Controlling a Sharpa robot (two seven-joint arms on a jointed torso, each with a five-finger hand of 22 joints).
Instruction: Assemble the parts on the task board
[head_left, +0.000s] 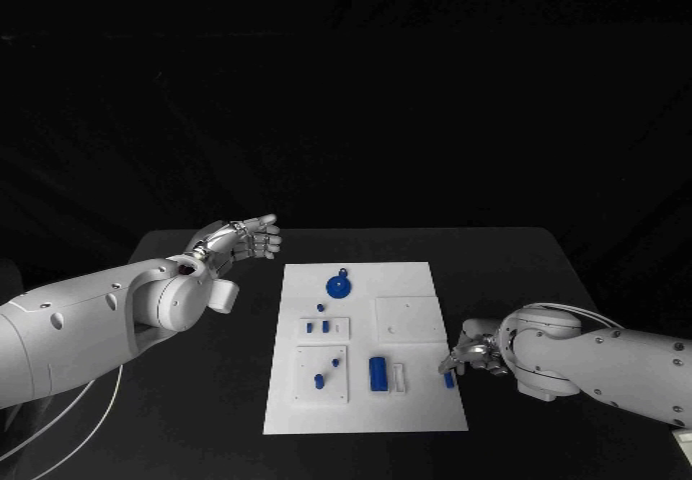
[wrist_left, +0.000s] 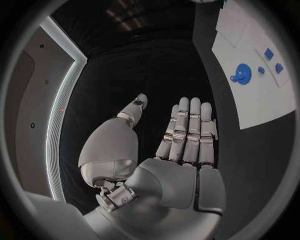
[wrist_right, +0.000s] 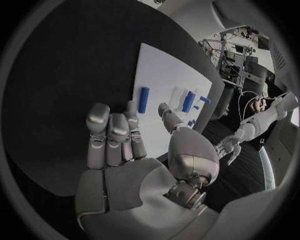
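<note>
I see my left hand (head_left: 242, 240) off the white task board's (head_left: 433, 415) far-left corner, fingers straight and together, empty; my right hand (head_left: 472, 357), fingers loosely curled, by a small blue cylinder part (head_left: 447, 380) at its right edge; grip unclear.

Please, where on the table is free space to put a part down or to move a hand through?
Bare black table lies behind the task board, and between the board's left edge and the left arm. The board's far corners are bare white. Crowded: the board's middle, round the blue disc and blue bar, and its right edge, where the right hand works.
</note>
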